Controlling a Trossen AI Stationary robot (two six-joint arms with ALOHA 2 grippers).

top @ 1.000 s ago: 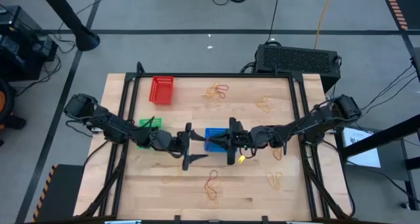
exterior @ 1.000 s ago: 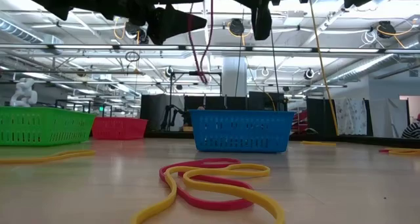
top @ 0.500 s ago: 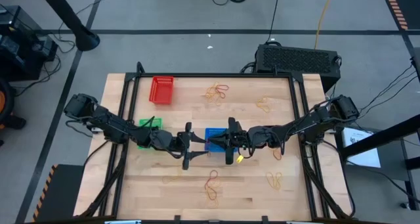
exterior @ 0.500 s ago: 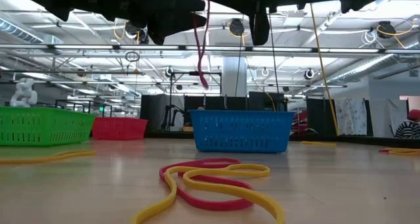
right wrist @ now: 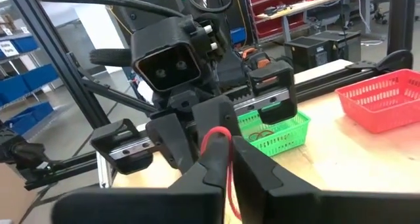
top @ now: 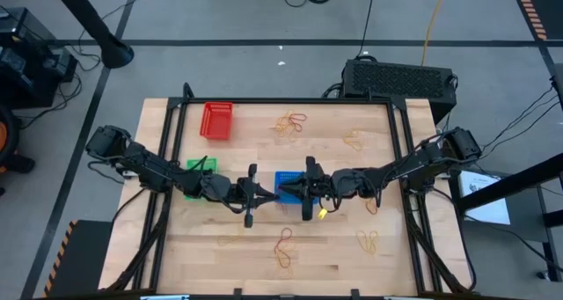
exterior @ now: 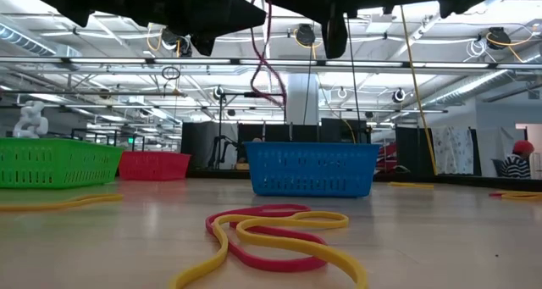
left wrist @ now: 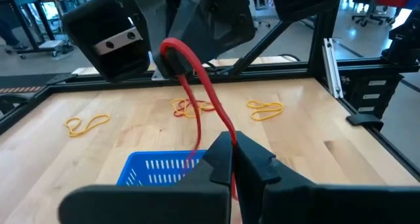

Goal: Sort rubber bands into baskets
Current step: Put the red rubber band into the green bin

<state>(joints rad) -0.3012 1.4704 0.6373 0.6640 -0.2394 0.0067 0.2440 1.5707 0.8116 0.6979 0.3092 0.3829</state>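
Note:
A red rubber band [left wrist: 197,86] is strung between my two grippers, above the blue basket [top: 286,184] at mid-table. My left gripper [top: 266,193] comes from the table's left and my right gripper [top: 294,191] from the right; their tips nearly meet, and both are shut on the band. In the low view part of the red rubber band [exterior: 269,77] hangs as a loop over the blue basket [exterior: 312,169]. The red basket [top: 217,120] stands at the far left, the green basket [top: 201,168] under my left arm. My left gripper pinches one end of the band [left wrist: 228,133] between its two fingertips, coming roughly level from the table's left. The band is lifted clear of the table and runs from there to my right gripper. My right gripper pinches the band's other end [right wrist: 227,144] between its fingertips, level from the table's right. A short arc of band [right wrist: 211,133] stands out past the tips toward my left gripper, clear of the basket below.
Loose bands lie in small heaps on the table: far middle [top: 290,122], far right [top: 354,142], near middle [top: 283,245], near right [top: 368,240], near left [top: 230,240]. The green basket [right wrist: 272,131] holds some bands. Red and yellow bands [exterior: 271,234] lie before the low camera.
My left gripper has shut, taking hold of the red band that hung from my right gripper. The band, which hung straight down over the blue basket, now hangs in a twisted loop between the two grippers. Neither arm has shifted.

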